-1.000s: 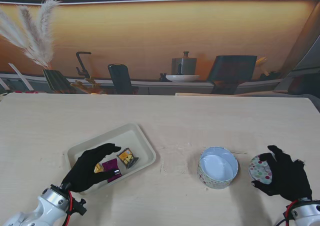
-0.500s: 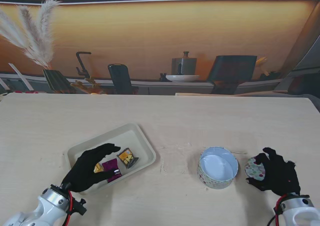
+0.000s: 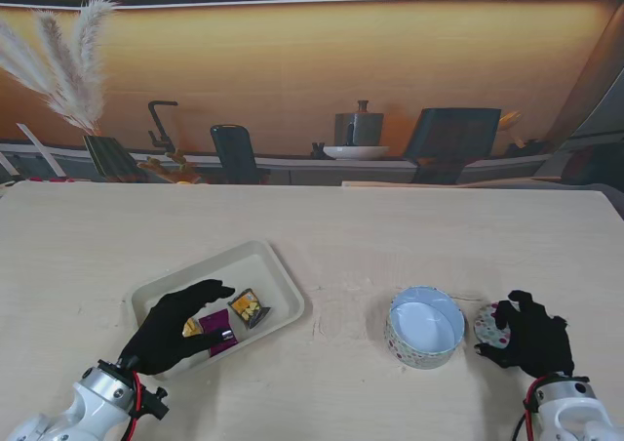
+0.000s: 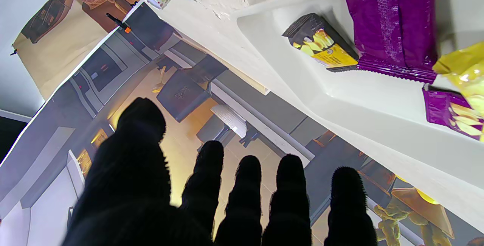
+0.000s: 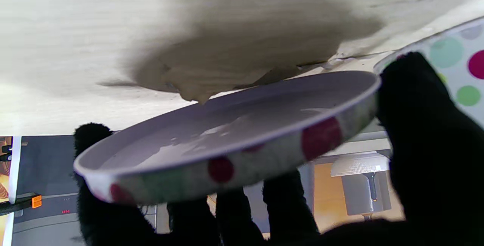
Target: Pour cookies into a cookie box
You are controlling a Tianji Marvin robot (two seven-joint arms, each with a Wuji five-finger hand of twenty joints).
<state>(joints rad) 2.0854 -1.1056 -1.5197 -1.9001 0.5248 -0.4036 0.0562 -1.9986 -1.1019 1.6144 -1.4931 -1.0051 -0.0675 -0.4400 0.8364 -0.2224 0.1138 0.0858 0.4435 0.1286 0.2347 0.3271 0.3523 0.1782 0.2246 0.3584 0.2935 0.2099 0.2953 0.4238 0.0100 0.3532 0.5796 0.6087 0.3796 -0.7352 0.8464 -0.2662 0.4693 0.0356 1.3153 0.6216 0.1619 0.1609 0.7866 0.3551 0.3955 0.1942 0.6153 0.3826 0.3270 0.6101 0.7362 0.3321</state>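
Note:
A cream tray (image 3: 271,266) on the left holds several cookie packets: a black-and-yellow one (image 3: 250,308) and a purple one (image 3: 216,322). My left hand (image 3: 175,326) hovers over the tray's near end, open, fingers spread and touching nothing. In the left wrist view the packets (image 4: 321,43) lie on the tray floor (image 4: 340,98). The round polka-dot cookie box (image 3: 425,326) stands open at centre right, white inside. Just right of it, my right hand (image 3: 531,336) holds the dotted lid (image 3: 487,326). The right wrist view shows the lid (image 5: 234,140) tilted off the table beside the box wall (image 5: 453,60).
The wooden table (image 3: 390,236) stretches bare between tray and box and across its far half. A printed kitchen backdrop (image 3: 312,90) stands behind the far edge.
My right hand has lowered the lid close beside the box, moving it a little leftward. The left hand and tray have stayed put.

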